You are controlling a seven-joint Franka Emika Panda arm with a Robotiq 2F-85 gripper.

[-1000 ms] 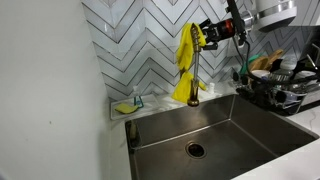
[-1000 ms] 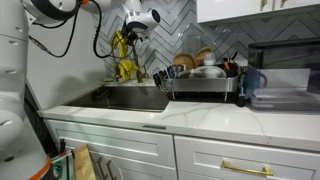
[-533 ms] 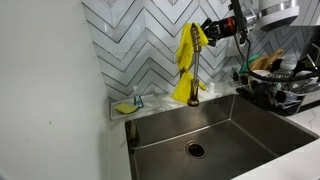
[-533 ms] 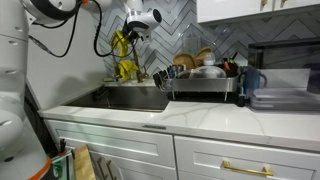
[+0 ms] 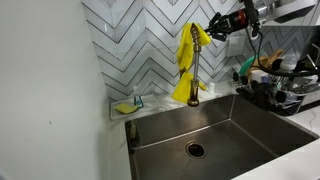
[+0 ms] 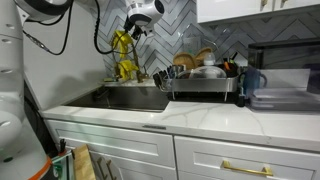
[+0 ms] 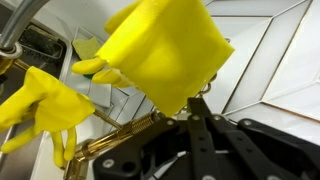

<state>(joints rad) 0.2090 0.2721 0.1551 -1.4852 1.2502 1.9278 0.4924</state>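
Observation:
A yellow rubber glove (image 5: pixel 187 52) hangs over the top of the brass faucet (image 5: pixel 195 82) above the sink; a second yellow glove (image 5: pixel 184 92) hangs lower on it. My gripper (image 5: pixel 212 27) is beside the faucet's top, shut on the upper glove's cuff. In the wrist view the cuff (image 7: pixel 165 48) fills the upper middle, pinched at its lower edge by the black gripper (image 7: pixel 193 102). The second glove (image 7: pixel 40 105) dangles at the left by the faucet (image 7: pixel 115 138). From the side in an exterior view, the gripper (image 6: pixel 134 27) is by the gloves (image 6: pixel 122 46).
The steel sink basin (image 5: pixel 230 125) lies under the faucet. A loaded dish rack (image 5: pixel 275 88) stands beside it, also seen as the dish rack (image 6: pixel 200 82). A yellow sponge (image 5: pixel 124 107) lies on the ledge. The chevron tile wall (image 5: pixel 140 50) is right behind.
The jaws closed on the glove's cuff. The arm then shifted up and away from the faucet, drawing the cuff slightly with it.

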